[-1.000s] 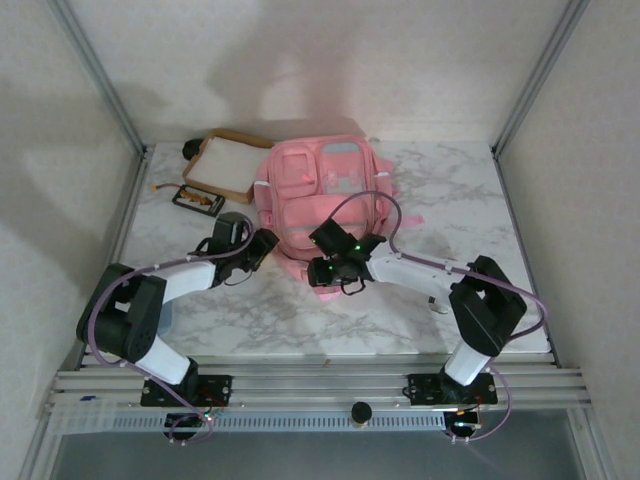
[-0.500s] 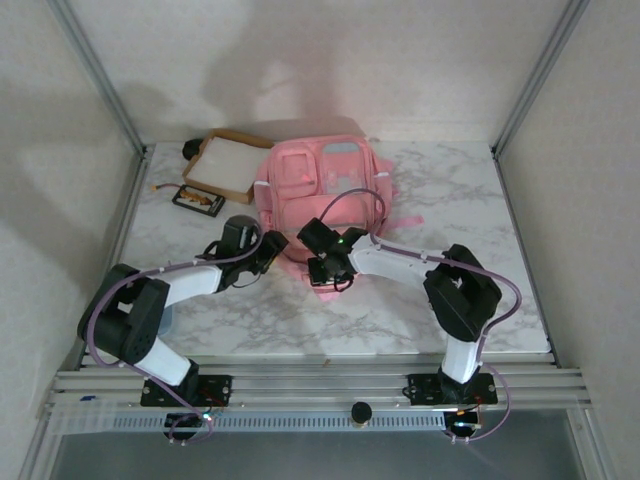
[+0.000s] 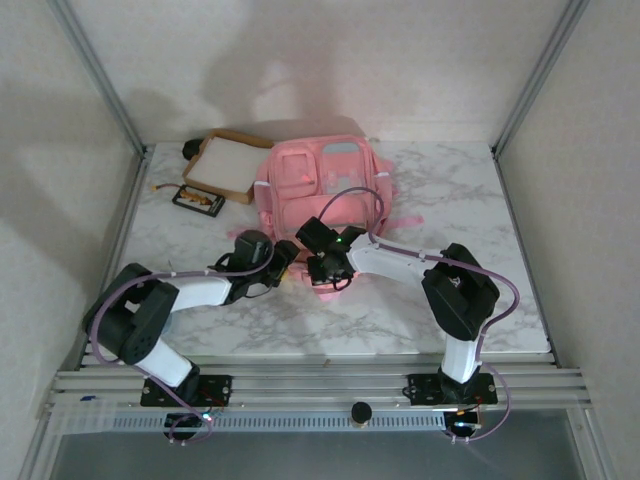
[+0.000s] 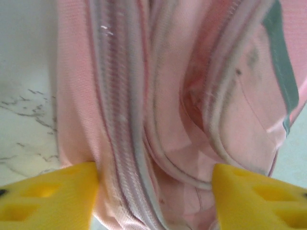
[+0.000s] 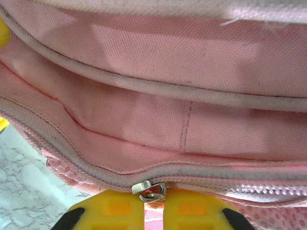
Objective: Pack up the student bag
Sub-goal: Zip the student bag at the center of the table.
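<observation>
The pink student bag (image 3: 322, 185) lies flat at the back middle of the marble table, its bottom edge toward the arms. My left gripper (image 3: 285, 262) is at the bag's near left corner. In the left wrist view its yellow fingers (image 4: 53, 194) stand open, with the bag's piped seams and zipper band (image 4: 144, 120) between them. My right gripper (image 3: 326, 272) is at the bag's near edge. In the right wrist view its jaws are almost together, pinching the metal zipper pull (image 5: 151, 189) of the bag (image 5: 158, 96).
A shallow tan cardboard tray (image 3: 225, 165) sits at the back left, touching the bag's left side. A small dark flat item (image 3: 197, 199) lies in front of the tray. Metal frame posts (image 3: 100, 80) rise at both back corners.
My left arm slid right to the bag's near corner with its jaws a little wider. My right gripper stayed at the bag's edge and shut on the zipper pull.
</observation>
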